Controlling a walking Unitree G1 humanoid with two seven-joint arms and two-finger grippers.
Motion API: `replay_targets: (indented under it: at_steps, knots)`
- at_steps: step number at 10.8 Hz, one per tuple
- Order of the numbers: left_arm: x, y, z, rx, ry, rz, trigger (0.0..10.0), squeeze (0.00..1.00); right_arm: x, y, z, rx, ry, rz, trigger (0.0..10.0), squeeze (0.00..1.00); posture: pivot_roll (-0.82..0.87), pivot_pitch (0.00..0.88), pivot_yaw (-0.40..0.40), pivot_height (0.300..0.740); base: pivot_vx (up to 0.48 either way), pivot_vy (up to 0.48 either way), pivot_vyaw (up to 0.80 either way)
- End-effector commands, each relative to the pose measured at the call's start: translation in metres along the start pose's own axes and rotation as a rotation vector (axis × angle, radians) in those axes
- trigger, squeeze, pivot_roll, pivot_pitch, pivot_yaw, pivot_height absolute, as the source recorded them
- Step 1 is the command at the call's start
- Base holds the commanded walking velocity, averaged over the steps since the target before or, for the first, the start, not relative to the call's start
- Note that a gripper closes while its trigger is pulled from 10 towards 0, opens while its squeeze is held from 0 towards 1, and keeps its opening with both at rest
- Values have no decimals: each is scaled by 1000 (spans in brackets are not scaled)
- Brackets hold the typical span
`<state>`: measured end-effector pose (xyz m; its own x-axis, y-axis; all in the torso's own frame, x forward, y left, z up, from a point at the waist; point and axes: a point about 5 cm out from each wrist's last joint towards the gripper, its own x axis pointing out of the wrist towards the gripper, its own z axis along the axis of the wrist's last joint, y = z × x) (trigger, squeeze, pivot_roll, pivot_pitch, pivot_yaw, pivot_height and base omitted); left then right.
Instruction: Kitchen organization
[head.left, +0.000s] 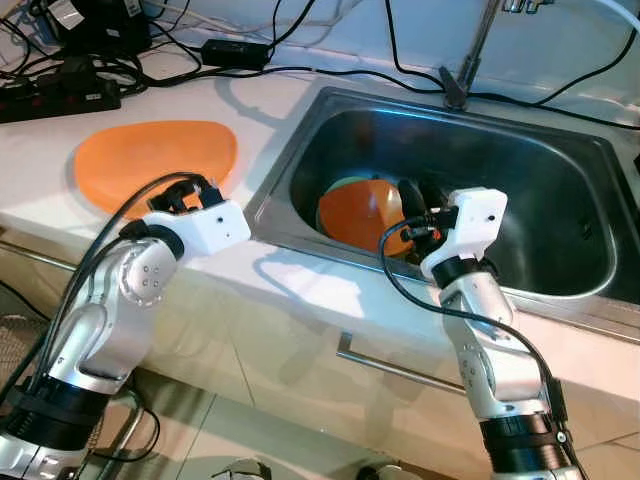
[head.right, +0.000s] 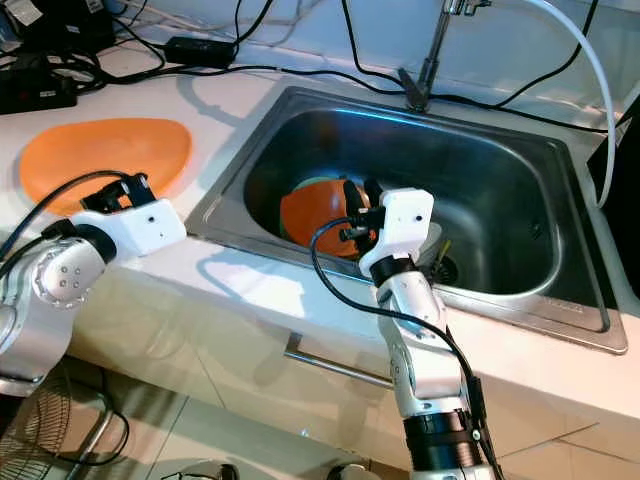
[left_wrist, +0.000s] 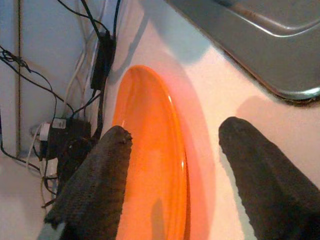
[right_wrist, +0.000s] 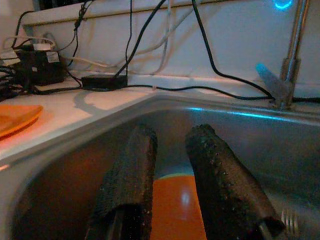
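An orange plate (head.left: 150, 160) lies flat on the white counter, left of the sink. My left gripper (head.left: 185, 192) hovers at the plate's near edge, open, and in the left wrist view the plate (left_wrist: 150, 165) lies between and beyond its spread fingers (left_wrist: 100, 185). A second orange plate (head.left: 355, 215) rests in the steel sink (head.left: 300, 130) on top of a dish with a green rim. Above that plate is my right gripper (head.right: 358, 190), higher than the sink's rim. Its fingers (right_wrist: 135, 175) stand a narrow gap apart with nothing between them.
A faucet (head.left: 470, 60) rises behind the sink. A power strip (head.left: 60, 95), a black adapter (head.left: 235, 50) and several cables lie along the counter's back. The sink drain (head.right: 440, 265) is right of the plates. A cabinet handle (head.left: 380, 365) runs below the counter edge.
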<state>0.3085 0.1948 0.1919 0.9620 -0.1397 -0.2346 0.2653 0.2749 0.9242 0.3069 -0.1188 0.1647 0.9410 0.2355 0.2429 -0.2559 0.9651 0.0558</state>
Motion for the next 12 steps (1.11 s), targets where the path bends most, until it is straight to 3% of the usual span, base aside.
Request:
replay_targets:
  at_steps: [1, 2, 7, 11, 12]
  knots:
    - [-1, 0, 0, 28, 21, -13, 10000, 1000, 2, -2, 0, -5, 7, 0, 10000, 0, 71, 64, -20, 740, 0, 0, 0]
    - [0, 1, -3, 46, 42, -11, 10000, 0, 2, -3, 0, -6, 7, -1, 10000, 0, 74, 62, -20, 740, 0, 0, 0]
    - [2, 5, -31, 107, 208, -41, 10000, 0, 4, -5, 2, -13, 6, -6, 10000, 0, 70, 77, -21, 740, 0, 0, 0]
    - [14, 0, -39, 121, 235, -56, 10000, 0, 6, -5, 4, -16, 2, -15, 10000, 0, 61, 79, -18, 740, 0, 0, 0]
    - [17, -1, -40, 124, 236, -65, 4235, 0, 6, -5, 4, -16, 1, -16, 10000, 0, 61, 78, -17, 740, 0, 0, 0]
